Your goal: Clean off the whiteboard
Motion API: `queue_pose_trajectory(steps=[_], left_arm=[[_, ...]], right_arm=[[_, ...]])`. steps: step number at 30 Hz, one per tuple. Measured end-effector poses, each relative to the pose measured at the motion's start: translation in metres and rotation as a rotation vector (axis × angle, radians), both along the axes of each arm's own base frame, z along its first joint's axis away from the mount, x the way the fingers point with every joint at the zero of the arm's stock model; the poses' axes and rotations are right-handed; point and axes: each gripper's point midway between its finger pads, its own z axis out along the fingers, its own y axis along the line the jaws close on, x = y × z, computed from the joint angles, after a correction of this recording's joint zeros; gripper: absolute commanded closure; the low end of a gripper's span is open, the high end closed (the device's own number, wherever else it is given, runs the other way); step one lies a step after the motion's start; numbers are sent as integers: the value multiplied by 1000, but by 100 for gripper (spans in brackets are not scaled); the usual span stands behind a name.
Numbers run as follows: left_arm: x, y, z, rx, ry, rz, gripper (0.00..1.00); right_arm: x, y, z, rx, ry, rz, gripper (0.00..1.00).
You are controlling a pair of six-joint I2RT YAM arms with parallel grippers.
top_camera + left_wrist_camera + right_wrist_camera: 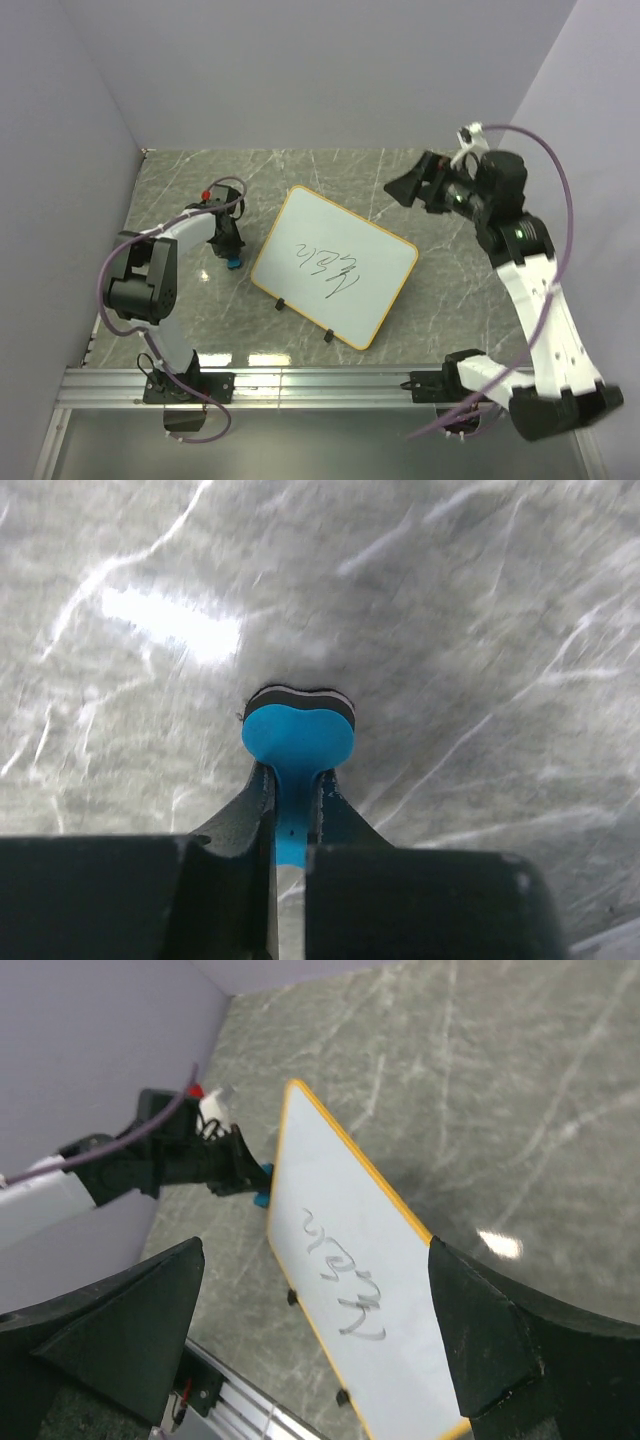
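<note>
Top external: left gripper [231, 257] clamped on blue eraser [232, 265] just left of scribbled whiteboard [335, 265], flat mid-table [180, 175], apart; right gripper [412, 186] wide open, empty, off its far-right edge.

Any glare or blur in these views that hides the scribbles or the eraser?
Left wrist: bright glare patch on the table, marble veins soft, eraser sharp. Right wrist: one small glint on the table, scribbles on the whiteboard legible though slightly soft. Top external: evenly lit, two pale reflections by the rail, scribbles clear.
</note>
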Motion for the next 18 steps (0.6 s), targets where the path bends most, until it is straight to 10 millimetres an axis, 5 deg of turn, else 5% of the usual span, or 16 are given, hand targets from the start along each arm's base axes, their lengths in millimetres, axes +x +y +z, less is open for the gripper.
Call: queue_pose_trajectory(steps=[2, 4, 11, 18], left_arm=[[-5, 1, 3, -3, 6, 3, 100], [-10, 0, 12, -11, 8, 1, 100], [-22, -11, 93, -91, -138, -20, 100], [-58, -63, 171, -231, -311, -144, 100]], right_arm=[[16, 9, 12, -4, -8, 40, 0], [37, 15, 3, -25, 26, 65, 0], [75, 30, -76, -114, 238, 168, 0], [74, 64, -126, -131, 356, 312, 3]])
